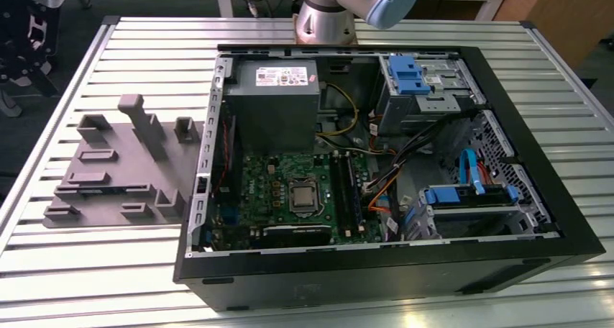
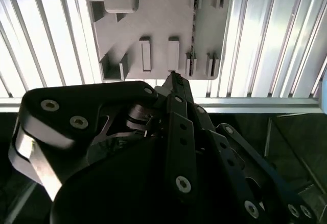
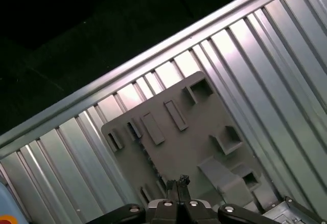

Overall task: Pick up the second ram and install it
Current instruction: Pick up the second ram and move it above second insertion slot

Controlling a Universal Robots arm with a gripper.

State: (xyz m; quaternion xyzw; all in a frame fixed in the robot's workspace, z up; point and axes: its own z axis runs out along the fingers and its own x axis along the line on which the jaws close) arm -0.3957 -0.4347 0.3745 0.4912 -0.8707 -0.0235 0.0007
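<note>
My gripper (image 2: 173, 75) hangs high above the grey plastic tray (image 2: 158, 19), its two black fingertips pressed together with nothing between them; they also meet over the tray (image 3: 204, 147) at the gripper (image 3: 179, 181) in the first wrist view. A thin dark strip (image 2: 193, 40) stands on edge in a long groove of the tray. I cannot tell whether it is the second ram. In the exterior view the tray (image 1: 106, 170) lies on the table to the left of the open computer case (image 1: 384, 270). Long black memory slots (image 1: 347, 195) run across the green motherboard (image 1: 269, 191).
The arm's base (image 1: 326, 22) stands behind the case. Inside are a grey power supply (image 1: 270, 98), blue drive brackets (image 1: 408, 73), loose cables (image 1: 422, 137) and a processor socket (image 1: 303, 196). The ribbed metal table (image 1: 144, 47) extends around the tray. Raised blocks (image 1: 144, 123) stick up from the tray.
</note>
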